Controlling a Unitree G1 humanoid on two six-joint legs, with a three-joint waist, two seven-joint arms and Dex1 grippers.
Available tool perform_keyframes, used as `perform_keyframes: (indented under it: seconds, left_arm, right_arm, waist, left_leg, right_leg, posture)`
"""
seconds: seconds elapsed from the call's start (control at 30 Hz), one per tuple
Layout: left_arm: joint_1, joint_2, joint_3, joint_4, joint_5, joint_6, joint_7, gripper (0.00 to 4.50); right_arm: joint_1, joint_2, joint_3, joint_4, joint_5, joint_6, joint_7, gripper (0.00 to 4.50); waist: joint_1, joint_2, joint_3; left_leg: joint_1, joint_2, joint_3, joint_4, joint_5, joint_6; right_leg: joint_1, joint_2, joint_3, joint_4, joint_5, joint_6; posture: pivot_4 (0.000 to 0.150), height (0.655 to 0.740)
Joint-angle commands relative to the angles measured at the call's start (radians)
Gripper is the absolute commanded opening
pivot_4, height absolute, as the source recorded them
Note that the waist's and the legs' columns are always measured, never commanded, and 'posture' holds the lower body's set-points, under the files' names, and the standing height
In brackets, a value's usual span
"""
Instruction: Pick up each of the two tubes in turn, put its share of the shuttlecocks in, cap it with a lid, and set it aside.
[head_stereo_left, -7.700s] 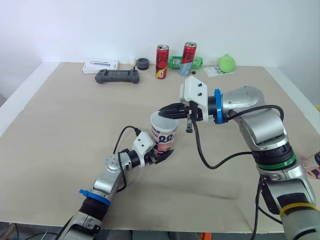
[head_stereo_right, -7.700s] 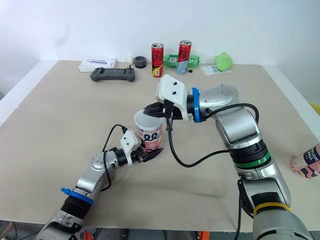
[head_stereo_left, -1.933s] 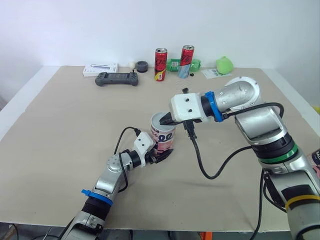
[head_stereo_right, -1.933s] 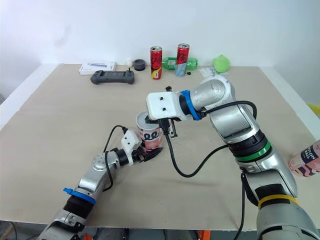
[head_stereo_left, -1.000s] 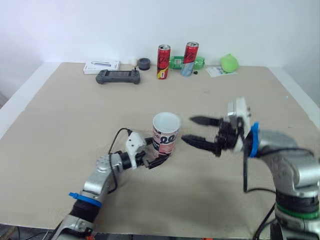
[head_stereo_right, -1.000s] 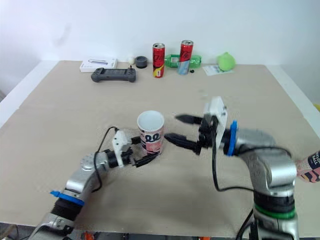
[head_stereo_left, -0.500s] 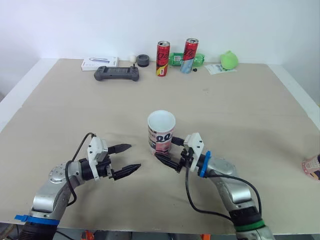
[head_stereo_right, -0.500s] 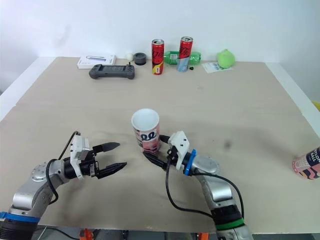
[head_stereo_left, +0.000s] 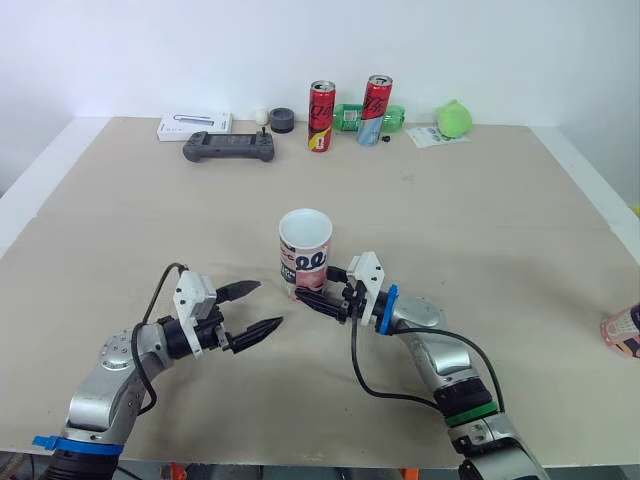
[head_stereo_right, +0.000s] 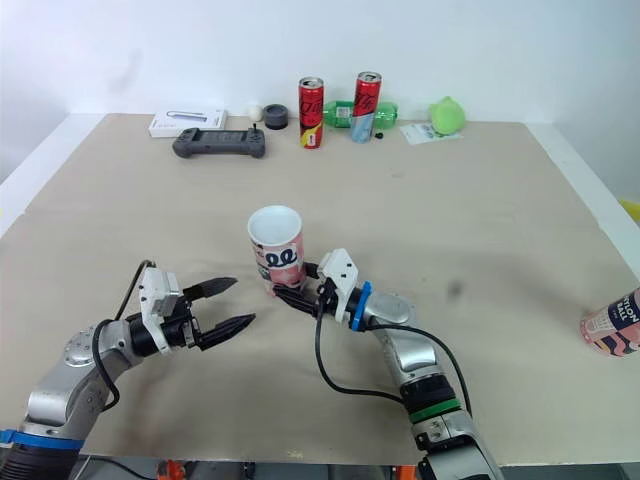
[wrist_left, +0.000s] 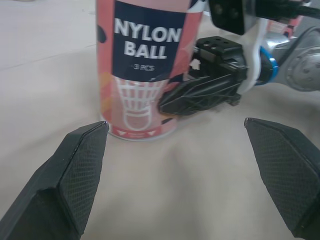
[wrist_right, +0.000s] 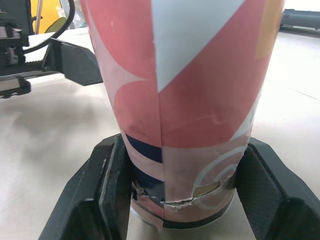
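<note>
We see a robotics test room: white wall (head_stereo_left: 150, 50), plain beige surface (head_stereo_left: 500, 230), handheld controller (head_stereo_left: 229, 148) and drink cans (head_stereo_left: 321, 116) at its far edge.

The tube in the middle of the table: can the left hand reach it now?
Probably yes: the open left hand faces the tube across the table, nothing between them. But the right hand grips the tube's base from the other side, so space there is tight.

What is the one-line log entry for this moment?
tube: upright on table, capped | right gripper: shut on tube base | left gripper: open, apart from tube
</note>
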Motion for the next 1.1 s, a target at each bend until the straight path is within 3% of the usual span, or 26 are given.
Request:
perform_keyframes:
  seconds: [0.03, 0.13, 0.2, 0.27, 0.47, 0.67, 0.93, 0.97, 1.03, 1.1]
  left_arm:
    - [-0.037, -0.011, -0.002, -0.018, 0.014, -0.020, 0.026, 4.50]
    - [-0.100, -0.035, -0.019, -0.006, 0.027, -0.010, 0.065, 4.50]
    - [-0.178, -0.075, -0.054, 0.027, 0.050, -0.002, 0.097, 4.50]
    - [-0.262, -0.130, -0.105, 0.084, 0.090, -0.009, 0.122, 4.50]
    - [-0.456, -0.298, -0.202, 0.246, 0.150, -0.050, 0.138, 4.50]
    - [-0.533, -0.365, -0.245, 0.305, 0.154, -0.056, 0.090, 4.50]
    - [-0.487, -0.333, -0.246, 0.279, 0.159, -0.045, 0.064, 4.50]
    - [-0.479, -0.329, -0.245, 0.274, 0.158, -0.043, 0.064, 4.50]
    - [-0.469, -0.323, -0.244, 0.265, 0.157, -0.039, 0.064, 4.50]
    - [-0.455, -0.314, -0.240, 0.252, 0.153, -0.032, 0.066, 4.50]
  right_arm:
    - [0.044, -0.024, -0.032, -0.112, 0.043, 0.040, -0.004, 2.71]
    - [0.100, -0.044, -0.133, -0.196, 0.081, 0.075, -0.100, 2.71]
    - [0.131, -0.045, -0.272, -0.208, 0.070, 0.058, -0.264, 2.71]
    - [0.156, -0.050, -0.427, -0.191, 0.059, 0.028, -0.433, 2.71]
    - [0.178, -0.093, -0.709, -0.094, 0.041, -0.026, -0.722, 2.71]
    - [0.164, -0.144, -0.797, 0.081, 0.020, -0.102, -0.831, 2.71]
    - [0.170, -0.161, -0.792, 0.175, 0.049, -0.122, -0.826, 2.71]
    - [0.173, -0.161, -0.790, 0.172, 0.051, -0.122, -0.826, 3.60]
    - [0.179, -0.161, -0.789, 0.165, 0.056, -0.122, -0.825, 4.47]
    - [0.201, -0.155, -0.789, 0.127, 0.064, -0.111, -0.824, 4.47]
  waist:
    - [0.001, 0.000, 0.000]
    - [0.009, 0.000, 0.000]
    - [0.021, 0.000, 0.000]
    - [0.032, 0.000, 0.000]
    - [0.033, 0.000, 0.000]
    - [0.009, 0.003, -0.002]
    - [0.002, 0.005, -0.002]
    - [0.002, 0.005, -0.002]
    - [0.002, 0.005, -0.002]
    - [0.002, 0.005, -0.002]
  left_leg:
    - [0.000, 0.000, 0.000, 0.000, 0.000, 0.000]
    - [-0.001, -0.001, -0.001, 0.000, 0.000, 0.000]
    - [-0.002, -0.003, -0.002, 0.002, 0.000, 0.000]
    - [-0.003, -0.004, -0.001, 0.005, 0.000, 0.000]
    - [-0.004, -0.005, -0.001, 0.006, 0.000, 0.000]
    - [0.000, -0.005, 0.001, 0.001, 0.000, 0.001]
    - [0.000, -0.005, 0.002, 0.004, 0.001, 0.003]
    - [0.000, -0.005, 0.002, 0.004, 0.001, 0.003]
    - [0.000, -0.005, 0.002, 0.005, 0.001, 0.003]
    - [0.000, -0.005, 0.002, 0.005, 0.001, 0.003]
  right_leg:
    - [0.000, 0.000, 0.000, 0.000, 0.000, 0.000]
    - [0.000, 0.000, 0.000, 0.000, 0.000, 0.000]
    - [0.001, -0.002, 0.000, 0.000, 0.000, 0.001]
    - [0.001, -0.003, 0.000, 0.000, 0.002, 0.002]
    - [0.002, -0.003, 0.001, -0.001, 0.003, 0.002]
    - [0.001, -0.002, 0.004, 0.000, 0.002, 0.000]
    - [0.004, -0.002, 0.005, 0.000, 0.002, 0.003]
    - [0.004, -0.002, 0.005, 0.000, 0.002, 0.004]
    - [0.004, -0.002, 0.005, 0.000, 0.003, 0.004]
    - [0.004, -0.002, 0.005, 0.000, 0.003, 0.004]
  posture:
    - [0.150, 0.7400]
    - [0.150, 0.7400]
    - [0.150, 0.7400]
    - [0.150, 0.7400]
    - [0.150, 0.7400]
    - [0.150, 0.7400]
    - [0.150, 0.7400]
    - [0.150, 0.7400]
    - [0.150, 0.7400]
    - [0.150, 0.7400]
